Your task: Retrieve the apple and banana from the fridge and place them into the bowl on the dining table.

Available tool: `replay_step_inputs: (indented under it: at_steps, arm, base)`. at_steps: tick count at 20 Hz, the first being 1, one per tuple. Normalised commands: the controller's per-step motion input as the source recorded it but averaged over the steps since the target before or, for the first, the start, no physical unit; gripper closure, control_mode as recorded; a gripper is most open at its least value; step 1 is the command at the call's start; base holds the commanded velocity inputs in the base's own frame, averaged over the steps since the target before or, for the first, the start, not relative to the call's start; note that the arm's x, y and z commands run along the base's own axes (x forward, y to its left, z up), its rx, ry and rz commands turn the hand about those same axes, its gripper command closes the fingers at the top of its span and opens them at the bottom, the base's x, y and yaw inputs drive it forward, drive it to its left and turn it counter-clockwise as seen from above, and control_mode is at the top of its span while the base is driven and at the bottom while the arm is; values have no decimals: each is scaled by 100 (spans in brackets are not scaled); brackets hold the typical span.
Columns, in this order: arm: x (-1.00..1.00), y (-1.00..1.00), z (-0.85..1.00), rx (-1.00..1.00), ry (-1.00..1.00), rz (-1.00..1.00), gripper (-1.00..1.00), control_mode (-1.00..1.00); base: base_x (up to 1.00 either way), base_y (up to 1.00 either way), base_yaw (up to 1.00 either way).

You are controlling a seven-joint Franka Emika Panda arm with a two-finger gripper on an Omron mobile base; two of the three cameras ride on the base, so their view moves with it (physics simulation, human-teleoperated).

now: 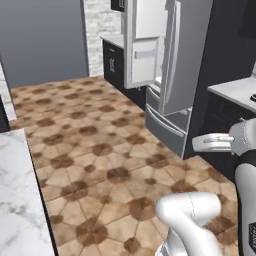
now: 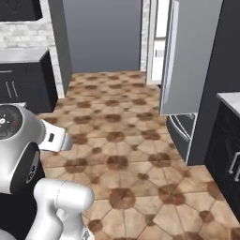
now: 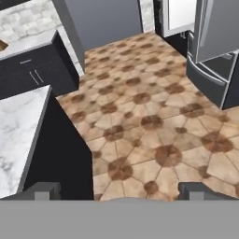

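Note:
The fridge [image 1: 170, 75] stands across the tiled floor with its upper doors swung open, the white inside of one door [image 1: 142, 50] facing me. It also appears as the fridge [image 2: 187, 61] at the right and the fridge [image 3: 212, 42] at the top right, grey drawers below. The white marble dining table [image 1: 15, 190] lies at the left, and its corner is the dining table [image 3: 18, 130] beside the hand. My gripper [image 3: 119, 191] hangs over the floor, open, with nothing between its fingertips [image 3: 44, 190]. The apple, the banana and the bowl are out of view.
Dark cabinets [image 2: 23, 79] with a pale counter stand along the stone wall, seen again as cabinets [image 3: 32, 65]. A dark counter unit [image 1: 235, 95] flanks the fridge on the right. Brown patterned floor [image 1: 100, 135] stretches between table and fridge.

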Motion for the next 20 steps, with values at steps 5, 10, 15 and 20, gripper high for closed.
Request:
replay_step_inputs:
  at_steps: [5,10,15,20]
  arm:
    - [0,0,0,0,0,0,-100,100]
    - [0,0,0,0,0,0,-100,100]
    - [0,0,0,0,0,0,-100,100]
    - [0,0,0,0,0,0,-100,100]
  base:
    - [100,29,-17]
    - [100,46,-6]
    - [100,10,-23]
    - [77,0,-46]
